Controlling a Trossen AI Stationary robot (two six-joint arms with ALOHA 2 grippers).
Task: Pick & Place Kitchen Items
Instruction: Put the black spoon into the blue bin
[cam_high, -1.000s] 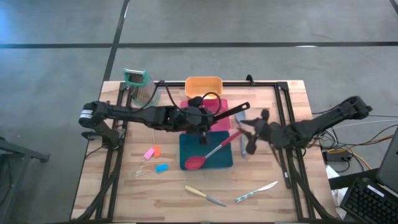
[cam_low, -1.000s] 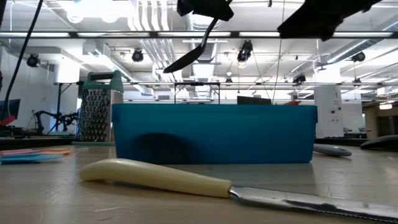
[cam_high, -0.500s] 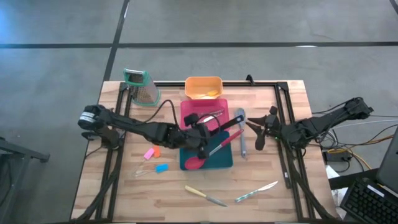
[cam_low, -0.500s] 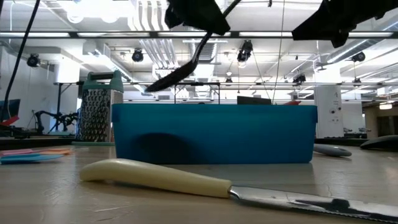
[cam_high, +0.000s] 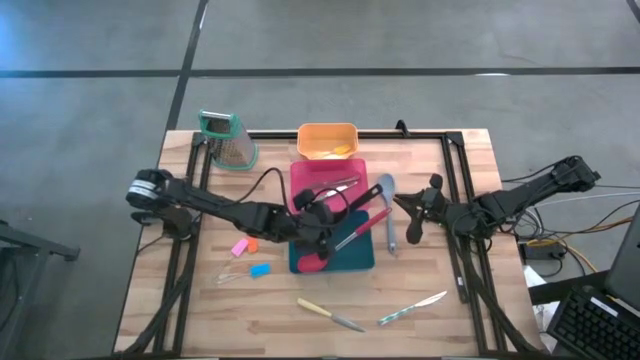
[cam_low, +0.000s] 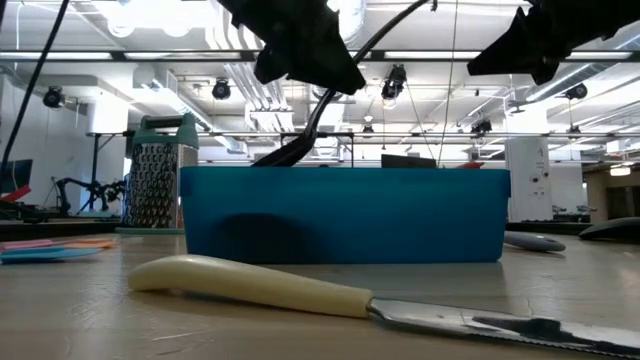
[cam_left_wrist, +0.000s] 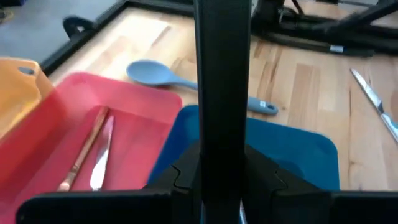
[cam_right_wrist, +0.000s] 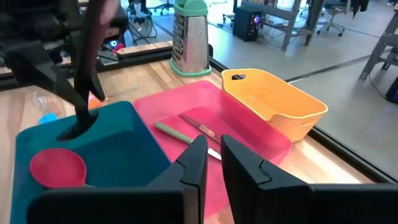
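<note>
- My left gripper (cam_high: 318, 222) hangs over the blue tray (cam_high: 360, 262), its fingers clamped on the handle of a black spoon (cam_low: 318, 112), whose bowl dips just inside the tray's rim in the low view
- A red spoon (cam_high: 335, 246) already lies in the blue tray, its bowl at the near end and its handle slanting up over the far edge
- The pink tray (cam_high: 305, 175) holds a small knife (cam_left_wrist: 99, 158) and a slim wooden-handled piece beside it; something pale shows in the orange tub (cam_high: 327, 137), too small to name
- My right gripper (cam_high: 418, 212) waits above the table to the right of the trays, its fingers nearly together with nothing between them
- Still loose on the table: a grey spoon (cam_high: 387, 210) just right of the blue tray, a cream-handled knife (cam_high: 325, 314) and a second knife (cam_high: 412, 309) near the front edge, and the small pink (cam_high: 240, 246), orange and blue (cam_high: 260, 270) pieces to the left
- The green-topped grater (cam_high: 226, 141) stands at the back left corner, apart from the sorting
- As I judge it, the job is somewhere near halfway: a few items are binned, one is about to be released, and some six remain to be gathered
</note>
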